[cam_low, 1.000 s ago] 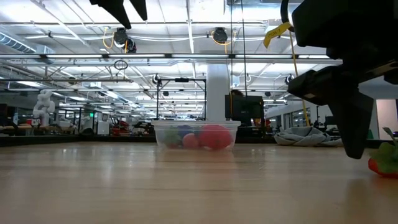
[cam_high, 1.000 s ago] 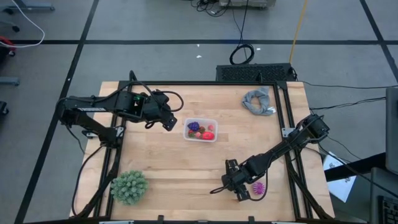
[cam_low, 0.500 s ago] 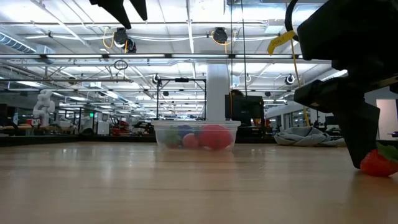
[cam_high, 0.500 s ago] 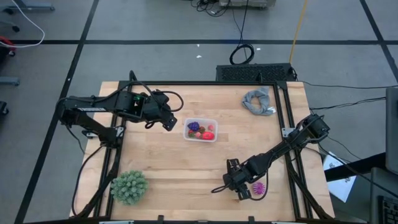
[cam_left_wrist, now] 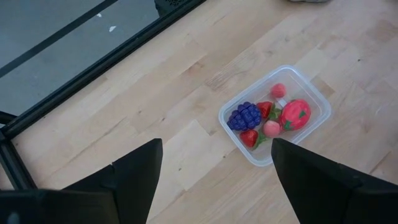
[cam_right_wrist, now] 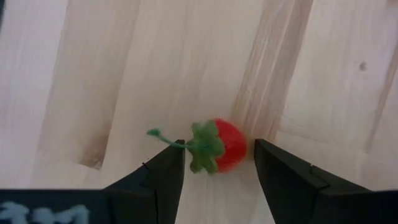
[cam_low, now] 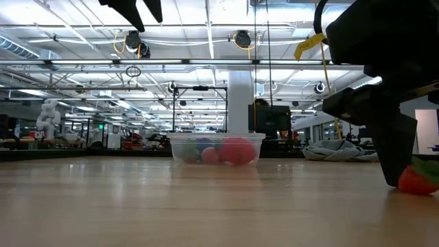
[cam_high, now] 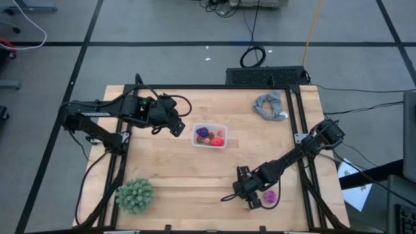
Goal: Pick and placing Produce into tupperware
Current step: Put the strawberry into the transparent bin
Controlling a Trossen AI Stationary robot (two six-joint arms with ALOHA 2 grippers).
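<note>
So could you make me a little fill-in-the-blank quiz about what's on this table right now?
1. The right gripper has its open fingers on either side of a small red toy ____ with a green leafy top.
2. The clear plastic tub holds a bunch of purple toy ____.
3. The crumpled cloth at the table's far corner is ____ in colour.
4. The left gripper hangs ____ beside the tub.

Missing words: strawberry; grapes; grey; open

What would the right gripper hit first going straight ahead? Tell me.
Probably the red toy strawberry, lying on the table between the right gripper's open jaws; the wood is right beneath it.
</note>
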